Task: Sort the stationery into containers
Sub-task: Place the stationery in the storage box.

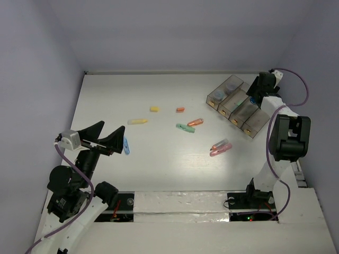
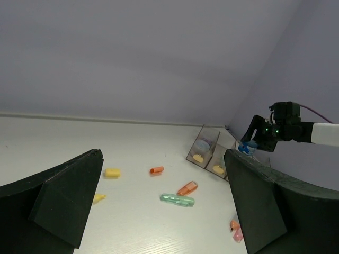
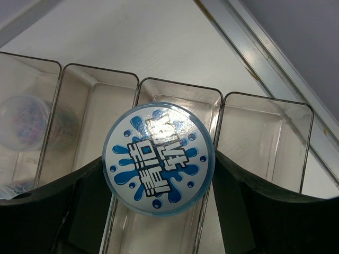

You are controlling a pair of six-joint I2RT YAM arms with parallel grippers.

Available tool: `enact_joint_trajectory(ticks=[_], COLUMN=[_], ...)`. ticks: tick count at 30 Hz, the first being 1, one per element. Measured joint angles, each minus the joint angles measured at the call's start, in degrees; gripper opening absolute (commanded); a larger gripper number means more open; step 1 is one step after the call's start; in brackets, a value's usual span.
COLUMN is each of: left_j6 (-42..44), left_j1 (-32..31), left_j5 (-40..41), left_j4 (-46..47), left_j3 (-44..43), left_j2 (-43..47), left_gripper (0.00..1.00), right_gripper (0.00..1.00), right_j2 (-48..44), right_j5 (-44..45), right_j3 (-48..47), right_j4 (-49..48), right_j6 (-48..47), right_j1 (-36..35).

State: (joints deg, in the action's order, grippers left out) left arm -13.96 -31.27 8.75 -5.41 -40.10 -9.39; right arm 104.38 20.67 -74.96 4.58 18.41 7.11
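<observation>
Right wrist view: right fingers (image 3: 58,211) clamped on a round blue roll (image 3: 159,159), right above one middle bin of the containers (image 3: 180,94); left fingers (image 2: 63,198) spread wide apart.

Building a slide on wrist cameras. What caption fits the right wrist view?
Right gripper holds a round blue-splash roll over the four clear bins.

On round roll (image 3: 159,159): face label w/ blue splash graphic & bold white outlined lettering, looks Korean, tilted in right wrist view; words not legible.
</observation>
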Motion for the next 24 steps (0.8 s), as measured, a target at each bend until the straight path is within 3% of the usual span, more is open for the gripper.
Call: enact_joint_trajectory(ticks=[14,19,24], left_j6=[0.17,0.17,0.17], left_j1=[-0.55,-0.55,-0.55], left_j5=[0.28,0.31,0.28], left_j4=[0.0,0.0,0.0], left_j3=[0.0,0.0,0.0], left_j2=[-0.02,-0.02,-0.02], left_gripper=[0.99,0.99,0.99], right_gripper=[0.5,0.73,0.83], right_j2=[1.62,2.25,2.25], right_j5=[-1.22,-1.42,-2.1], right_j3=[0.0,0.02,0.02], right_j4=[-0.07,0.13,0.17], right_j6=[1.79,2.25,2.54], right_j1=[0.42,0.44,0.44])
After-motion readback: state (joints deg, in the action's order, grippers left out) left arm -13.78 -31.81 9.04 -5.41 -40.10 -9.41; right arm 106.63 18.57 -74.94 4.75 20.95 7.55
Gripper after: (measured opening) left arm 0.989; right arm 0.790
